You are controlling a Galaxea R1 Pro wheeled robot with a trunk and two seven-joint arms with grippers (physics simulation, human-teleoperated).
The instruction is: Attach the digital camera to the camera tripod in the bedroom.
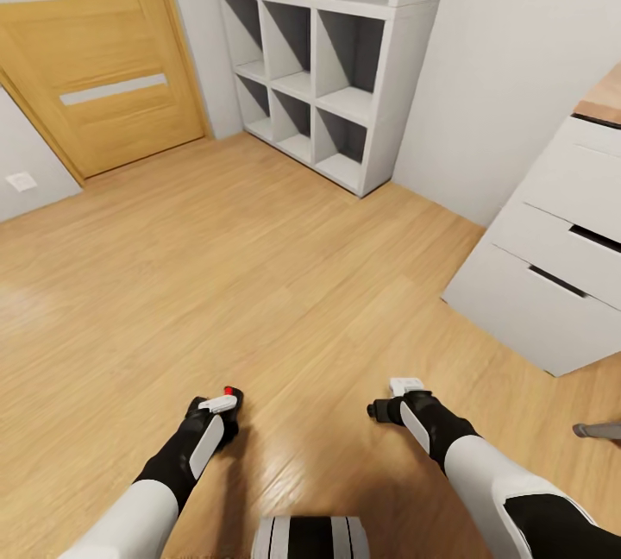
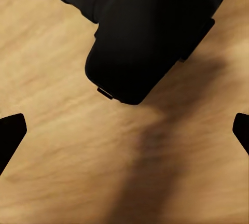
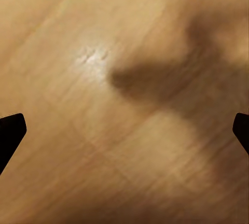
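Left gripper (image 1: 226, 399) clamps the digital camera (image 2: 145, 37) lower left of frame; right gripper (image 1: 385, 408) spread, empty; base jolts could loosen it

I see floor (image 1: 285, 283): light wood planks, smooth, slight sheen with glare patches. Door (image 1: 95, 50): honey wood grain, pale matt inset strips. Cube shelf (image 1: 328, 50) and drawer unit (image 1: 552, 257): matt white, painted look. Digital camera (image 2: 145, 37): matt black, plastic-looking. My arms: glossy white shells, black joints.
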